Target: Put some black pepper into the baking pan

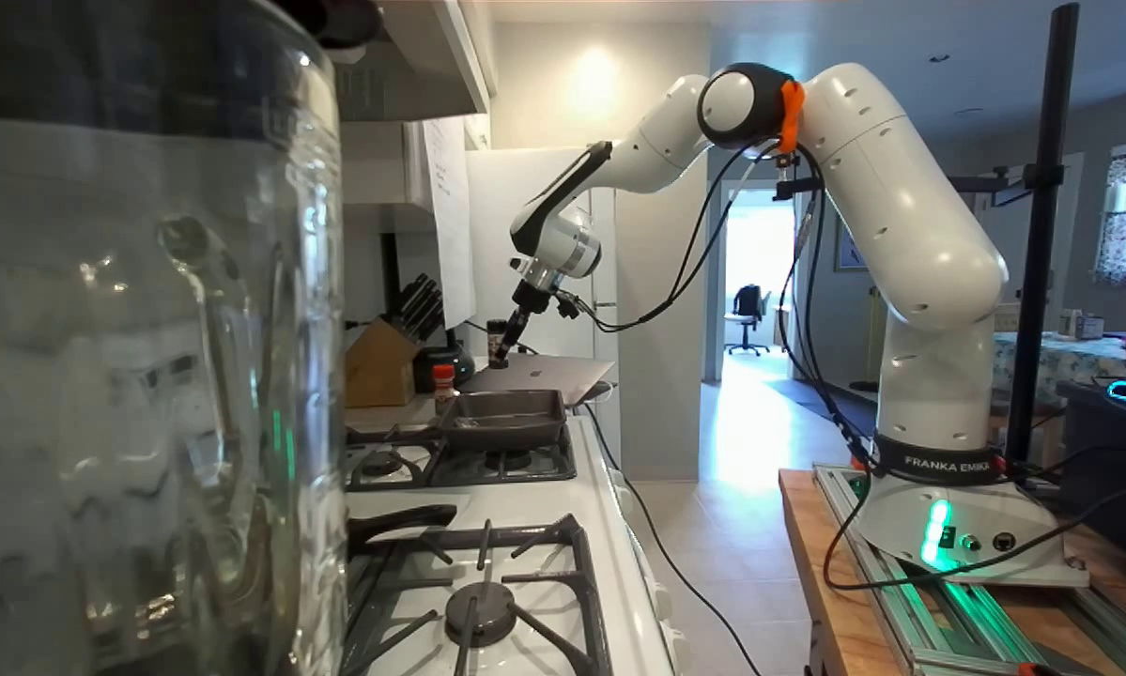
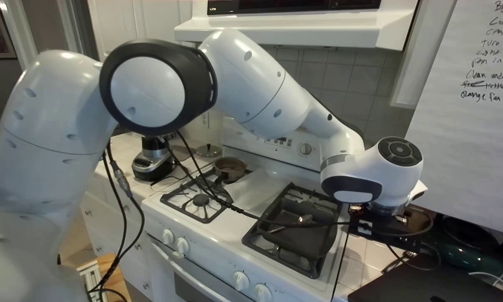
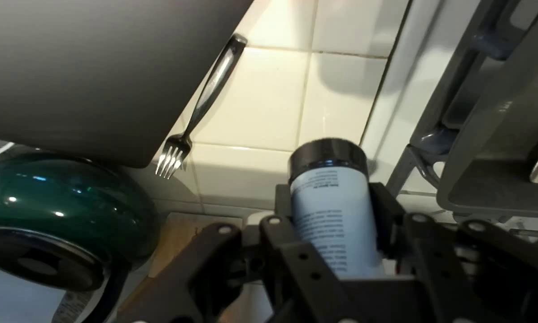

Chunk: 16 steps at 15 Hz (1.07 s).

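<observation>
Above the tiled counter, a black-capped spice jar is being pinched by the gripper. One edge is being flanked by a gas stove.

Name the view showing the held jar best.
The wrist view: the jar is closest there, its black cap and label visible in the pincer. In an exterior view the jar is small; elsewhere I can't make it out.

It's a kitchen — stove and range hood.
</observation>
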Each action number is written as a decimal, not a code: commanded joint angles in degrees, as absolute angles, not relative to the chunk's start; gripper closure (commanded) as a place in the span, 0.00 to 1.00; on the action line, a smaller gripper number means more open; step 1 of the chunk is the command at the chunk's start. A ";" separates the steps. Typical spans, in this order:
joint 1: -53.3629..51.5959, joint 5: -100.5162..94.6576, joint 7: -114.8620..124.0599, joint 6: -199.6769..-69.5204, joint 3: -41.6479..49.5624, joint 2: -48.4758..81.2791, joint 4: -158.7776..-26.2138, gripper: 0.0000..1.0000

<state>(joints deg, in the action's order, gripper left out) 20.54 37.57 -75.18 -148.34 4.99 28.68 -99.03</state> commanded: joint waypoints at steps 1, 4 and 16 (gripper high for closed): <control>22.11 36.53 -69.78 -149.79 3.38 33.65 -95.04 0.80; 23.83 37.79 -67.06 -149.48 1.45 37.20 -92.01 0.80; 25.95 34.37 -59.22 -150.19 -1.62 47.90 -79.22 0.80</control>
<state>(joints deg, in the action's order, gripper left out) 25.25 37.30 -62.34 -149.74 -0.77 44.12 -84.18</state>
